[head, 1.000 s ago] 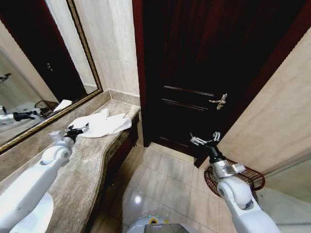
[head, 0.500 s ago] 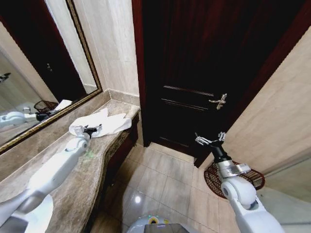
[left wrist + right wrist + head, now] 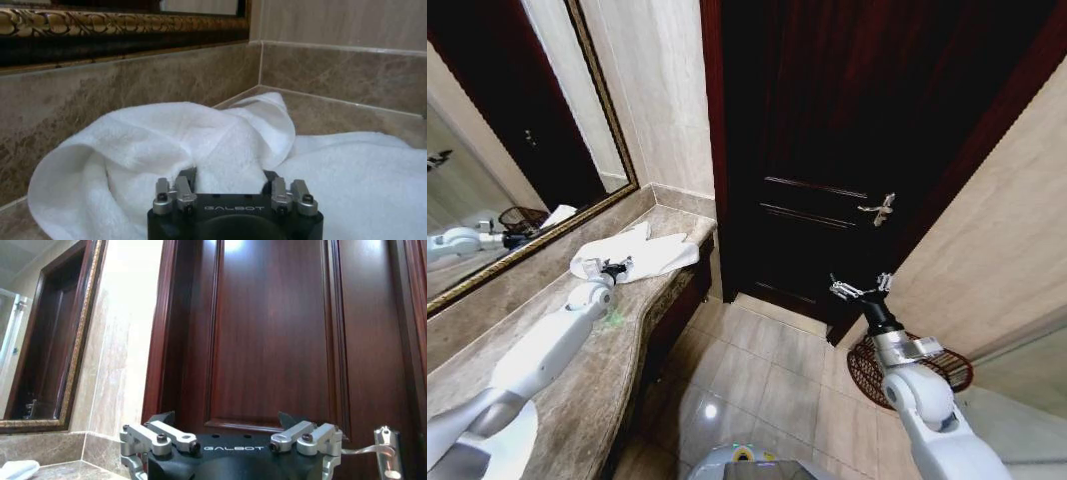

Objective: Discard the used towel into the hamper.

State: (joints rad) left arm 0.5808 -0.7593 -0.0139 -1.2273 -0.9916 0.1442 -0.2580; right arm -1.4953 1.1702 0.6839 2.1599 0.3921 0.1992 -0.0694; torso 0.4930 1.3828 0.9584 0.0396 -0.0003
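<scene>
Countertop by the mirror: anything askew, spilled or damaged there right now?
Only the towel: it lies crumpled and bunched on the countertop near the wall corner, not folded. The left gripper is pushed into its folds. No spill or damage shows. The right gripper hangs open above the hamper.

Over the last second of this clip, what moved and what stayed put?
The left gripper reached forward along the counter and pushed into the near edge of the white towel, which bunched up; its fingers now straddle a fold of it. The right gripper drifted slightly right, open in front of the door. The hamper stayed on the floor.
</scene>
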